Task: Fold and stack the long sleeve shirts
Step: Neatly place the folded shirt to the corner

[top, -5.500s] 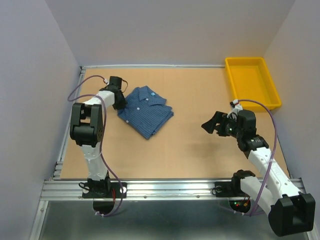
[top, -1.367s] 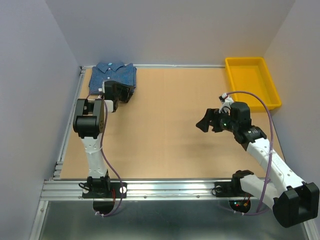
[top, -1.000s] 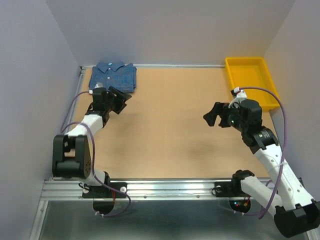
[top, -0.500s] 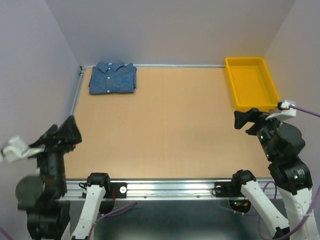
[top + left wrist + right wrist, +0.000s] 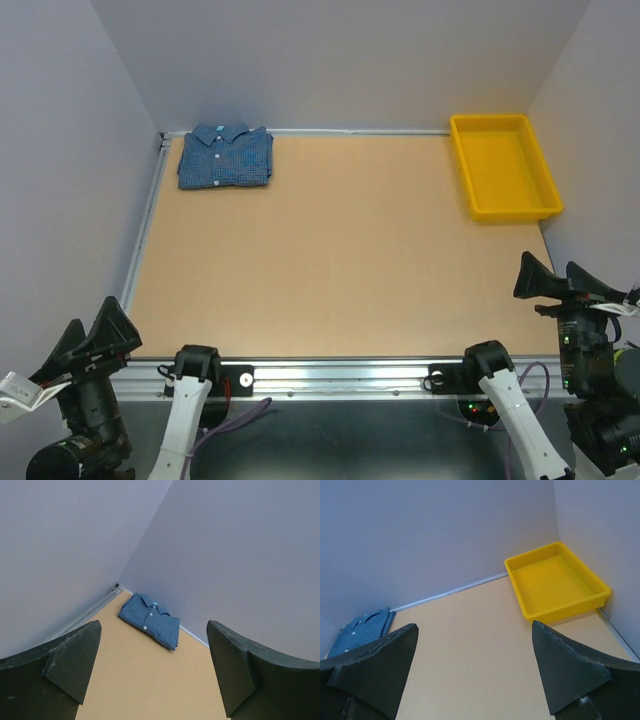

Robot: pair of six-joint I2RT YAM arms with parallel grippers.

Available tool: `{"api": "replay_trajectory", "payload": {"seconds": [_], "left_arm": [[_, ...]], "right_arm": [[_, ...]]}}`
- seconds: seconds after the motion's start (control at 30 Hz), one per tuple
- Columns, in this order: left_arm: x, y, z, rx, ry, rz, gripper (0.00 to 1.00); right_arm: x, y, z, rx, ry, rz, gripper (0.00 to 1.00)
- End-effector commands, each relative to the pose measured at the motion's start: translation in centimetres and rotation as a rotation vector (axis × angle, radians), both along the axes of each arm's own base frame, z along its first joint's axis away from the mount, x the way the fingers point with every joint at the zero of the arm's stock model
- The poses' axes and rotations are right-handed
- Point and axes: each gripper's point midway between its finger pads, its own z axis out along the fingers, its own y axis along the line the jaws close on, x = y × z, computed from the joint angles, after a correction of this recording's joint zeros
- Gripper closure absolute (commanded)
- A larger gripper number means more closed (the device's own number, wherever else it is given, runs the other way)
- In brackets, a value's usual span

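While both arms sit at the near edge, left gripper [image 5: 92, 320] and right gripper [image 5: 548, 268] show fingers spread wide, empty. Folded blue checked shirt [image 5: 225, 156] lies flat, table's [image 5: 340, 250] far-left corner.

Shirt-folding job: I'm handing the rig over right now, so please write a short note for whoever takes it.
Left gripper: open, empty, by the near left edge.
Right gripper: open, empty, by the near right edge.
Shirt: folded, flat in the table's far left corner.
Done: that one fold.
Left: no other shirt in view to fold or stack; yellow tray holds nothing.
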Motion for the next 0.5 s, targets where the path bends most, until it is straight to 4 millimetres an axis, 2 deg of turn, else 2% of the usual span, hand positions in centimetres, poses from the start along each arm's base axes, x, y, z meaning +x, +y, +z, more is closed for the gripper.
{"api": "replay_trajectory", "payload": {"seconds": [0.0, 0.23, 0.47], "left_arm": [[-1.1, 1.3, 1.2, -0.016, -0.097, 0.042, 0.01], [-0.8, 2.7, 0.8, -0.072, -0.114, 0.064, 0.01], [0.1, 3.2, -0.3, -0.101, -0.098, 0.062, 0.01]], "right_arm": [[0.1, -0.6, -0.6, -0.029, 0.016, -0.031, 0.00], [0.4, -1.0, -0.5, -0.047, 0.028, -0.057, 0.00], [0.8, -0.6, -0.4, -0.058, 0.040, -0.039, 0.00]]}}
